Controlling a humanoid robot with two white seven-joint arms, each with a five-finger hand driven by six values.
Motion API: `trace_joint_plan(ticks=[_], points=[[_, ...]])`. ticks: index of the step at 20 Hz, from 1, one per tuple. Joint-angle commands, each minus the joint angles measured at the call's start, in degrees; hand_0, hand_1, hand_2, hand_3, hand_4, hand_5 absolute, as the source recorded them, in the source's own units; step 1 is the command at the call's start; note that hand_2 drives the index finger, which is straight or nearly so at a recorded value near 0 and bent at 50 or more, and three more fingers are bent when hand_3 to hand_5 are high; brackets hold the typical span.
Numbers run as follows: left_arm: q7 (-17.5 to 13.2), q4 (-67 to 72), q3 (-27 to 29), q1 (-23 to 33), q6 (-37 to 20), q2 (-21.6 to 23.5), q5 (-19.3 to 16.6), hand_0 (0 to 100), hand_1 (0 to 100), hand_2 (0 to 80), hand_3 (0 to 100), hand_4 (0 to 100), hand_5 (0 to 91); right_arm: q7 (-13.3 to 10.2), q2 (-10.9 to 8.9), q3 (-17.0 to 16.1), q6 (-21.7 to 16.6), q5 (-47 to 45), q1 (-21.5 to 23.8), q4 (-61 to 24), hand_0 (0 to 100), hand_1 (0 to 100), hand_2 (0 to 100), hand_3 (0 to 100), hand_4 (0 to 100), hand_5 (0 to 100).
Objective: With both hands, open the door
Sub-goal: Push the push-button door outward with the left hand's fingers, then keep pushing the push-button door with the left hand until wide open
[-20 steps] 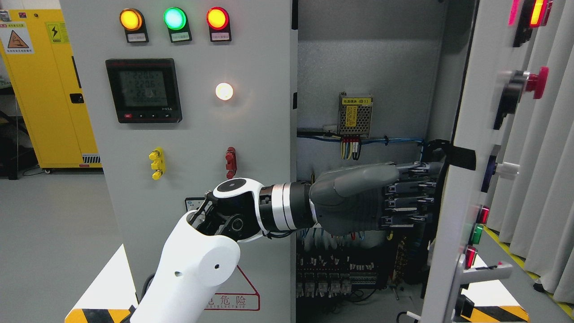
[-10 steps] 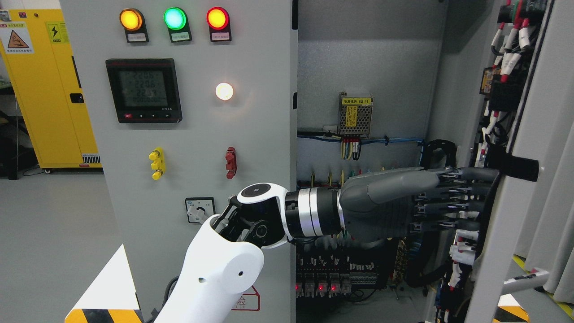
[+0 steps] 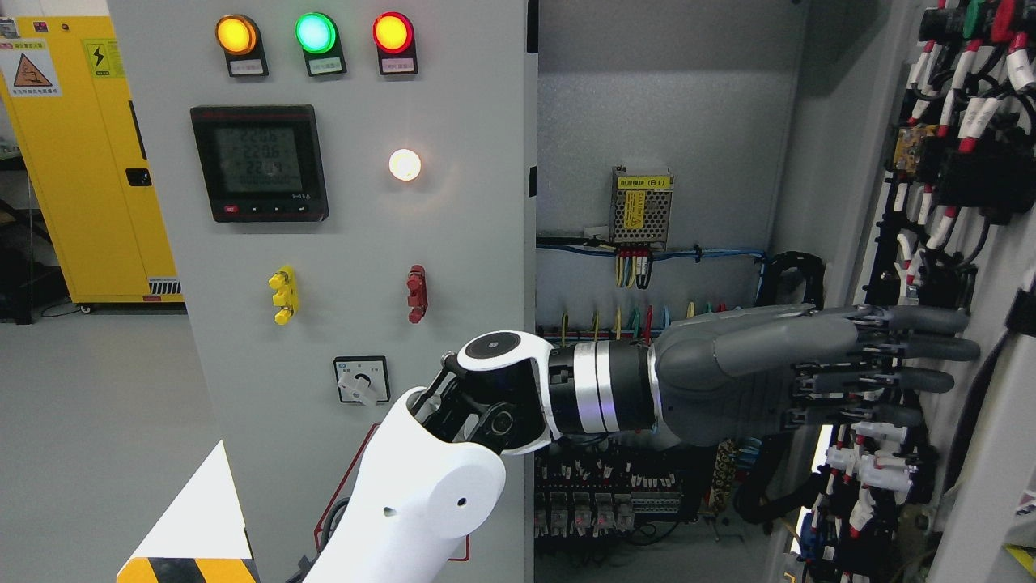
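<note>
— At nine o'clock, what stands there?
— A yellow cabinet, then the grey panel with three lamps, a meter and a knob.
— And the middle?
— Open cupboard, wiring inside.
— The arm?
— It enters at seven o'clock; the left hand reaches to three o'clock, fingers straight and slightly apart, holding nothing.
— The door?
— Swung wide at three o'clock, its wired inner face showing, fingertips against it.
</note>
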Motion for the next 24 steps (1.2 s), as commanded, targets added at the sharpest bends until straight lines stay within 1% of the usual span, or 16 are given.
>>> trace_joint_plan(ticks=[1,2,4,5,6,14,19,21,24], points=[[0.3,-1.1,-4.8,-1.6,-0.2,-1.7,0.0,12,56,0.0,0,0,0.0,0.0,0.0,0.0,0.0,0.0,0.0,0.0,0,50,4,0,0,0],[1.1,-1.0,-5.9,-2.3,-0.5,-1.7,-0.1,12,56,0.0,0,0,0.0,0.0,0.0,0.0,0.0,0.0,0.0,0.0,0,50,4,0,0,0],[4.6,-0.8,-8.1,-3.2,-1.5,-1.8,0.0,12,56,0.0,0,0,0.0,0.0,0.0,0.0,0.0,0.0,0.0,0.0,0,50,4,0,0,0],[5.5,-0.8,-9.0,-3.2,-1.9,-1.8,0.0,12,56,0.0,0,0,0.0,0.0,0.0,0.0,0.0,0.0,0.0,0.0,0,50,4,0,0,0],[5.8,-0.8,-10.0,-3.2,-2.2,-1.8,0.0,12,56,0.0,0,0,0.0,0.0,0.0,0.0,0.0,0.0,0.0,0.0,0,50,4,0,0,0],[5.8,-0.5,-13.2,-3.4,-4.0,-1.9,0.6,12,56,0.0,0,0,0.0,0.0,0.0,0.0,0.0,0.0,0.1,0.0,0,50,4,0,0,0],[5.9,0.8,-13.4,-4.2,-4.9,-1.9,1.3,12,56,0.0,0,0,0.0,0.0,0.0,0.0,0.0,0.0,0.1,0.0,0,50,4,0,0,0],[5.9,2.4,-13.4,-4.8,-6.8,-1.9,1.3,12,56,0.0,0,0,0.0,0.0,0.0,0.0,0.0,0.0,0.1,0.0,0,50,4,0,0,0],[5.9,2.3,-13.0,-4.8,-7.0,-1.8,1.3,12,56,0.0,0,0,0.0,0.0,0.0,0.0,0.0,0.0,0.1,0.0,0,50,4,0,0,0]])
